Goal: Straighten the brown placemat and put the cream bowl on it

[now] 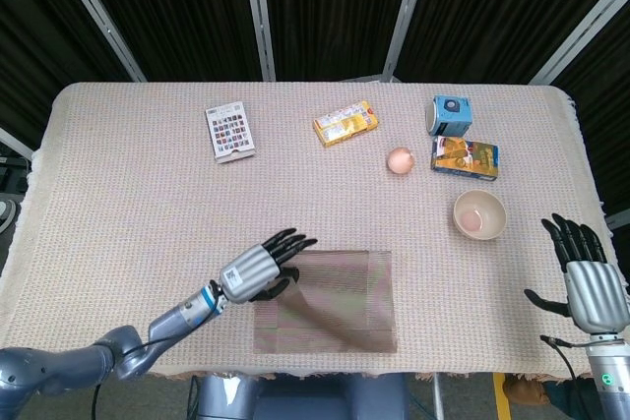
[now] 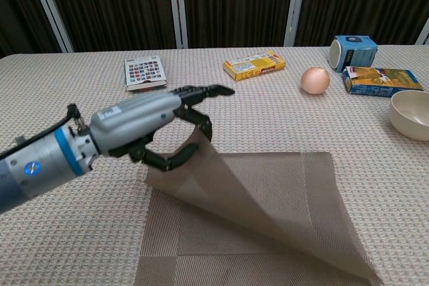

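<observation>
Left hand (image 2: 157,128) gripping lifted brown placemat (image 2: 268,199) corner, thumb hidden beneath

Corner-lifted brown placemat (image 2: 268,199); upright cream bowl (image 1: 479,214).

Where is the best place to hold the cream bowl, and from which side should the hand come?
Probably the rim of the cream bowl, from above on its right side: it stands upright and open, and the right hand waits nearby, open.
</observation>
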`<state>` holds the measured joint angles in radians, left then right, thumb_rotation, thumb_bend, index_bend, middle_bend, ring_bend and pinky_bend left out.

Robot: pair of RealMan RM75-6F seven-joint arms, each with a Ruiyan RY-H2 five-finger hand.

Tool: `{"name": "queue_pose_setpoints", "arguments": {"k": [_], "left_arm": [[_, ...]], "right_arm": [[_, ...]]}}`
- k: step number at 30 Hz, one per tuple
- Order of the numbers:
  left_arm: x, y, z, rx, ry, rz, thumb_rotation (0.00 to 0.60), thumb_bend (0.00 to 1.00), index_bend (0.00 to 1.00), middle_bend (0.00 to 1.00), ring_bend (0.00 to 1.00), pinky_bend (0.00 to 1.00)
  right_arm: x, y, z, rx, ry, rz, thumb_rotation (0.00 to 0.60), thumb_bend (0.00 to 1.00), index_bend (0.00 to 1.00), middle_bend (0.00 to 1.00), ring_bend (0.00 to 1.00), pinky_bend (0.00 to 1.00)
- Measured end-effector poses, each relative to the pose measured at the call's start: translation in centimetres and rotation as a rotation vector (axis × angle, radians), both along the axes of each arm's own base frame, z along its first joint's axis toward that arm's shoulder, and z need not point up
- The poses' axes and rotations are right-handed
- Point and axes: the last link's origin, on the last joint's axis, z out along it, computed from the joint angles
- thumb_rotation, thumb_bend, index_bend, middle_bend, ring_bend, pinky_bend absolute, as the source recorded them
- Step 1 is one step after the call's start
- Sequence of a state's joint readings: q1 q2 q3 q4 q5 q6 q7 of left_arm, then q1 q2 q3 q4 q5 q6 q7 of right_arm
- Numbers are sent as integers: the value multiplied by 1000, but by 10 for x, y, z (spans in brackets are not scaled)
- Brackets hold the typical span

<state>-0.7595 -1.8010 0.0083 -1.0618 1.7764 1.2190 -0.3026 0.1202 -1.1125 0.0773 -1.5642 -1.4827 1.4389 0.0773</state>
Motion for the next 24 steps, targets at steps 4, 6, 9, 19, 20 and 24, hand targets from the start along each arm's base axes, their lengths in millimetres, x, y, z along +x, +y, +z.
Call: {"name": "queue_pose_setpoints", "arguments": {"k": [4,6,9,19,20,24], "left_arm": [[13,38,14,56,-42,109,600,570,708,0,0,0],[16,58,24,87,-62,174,600,571,709,0,0,0],[12,86,41,145,-74,268,600,573,710,0,0,0],[-62,128,83,304,13,499,600,444,482,0,0,0],[-69,129,85,311,20,514,600,290,278,0,0,0],[-100,127,91,315,89,570,600,0,0,0,0,0]], "right_arm": [[1,0,1,-5,-1,2,600,0,0,0,0,0],[1,0,2,-6,-2,3,600,0,0,0,0,0],[1,0,2,-7,0,4,600,0,0,0,0,0],[2,0,-4,9,6,4,600,0,0,0,0,0],[3,-1,-4,11,7,5,600,0,0,0,0,0],[3,-1,-8,23,13,5,600,0,0,0,0,0]]}}
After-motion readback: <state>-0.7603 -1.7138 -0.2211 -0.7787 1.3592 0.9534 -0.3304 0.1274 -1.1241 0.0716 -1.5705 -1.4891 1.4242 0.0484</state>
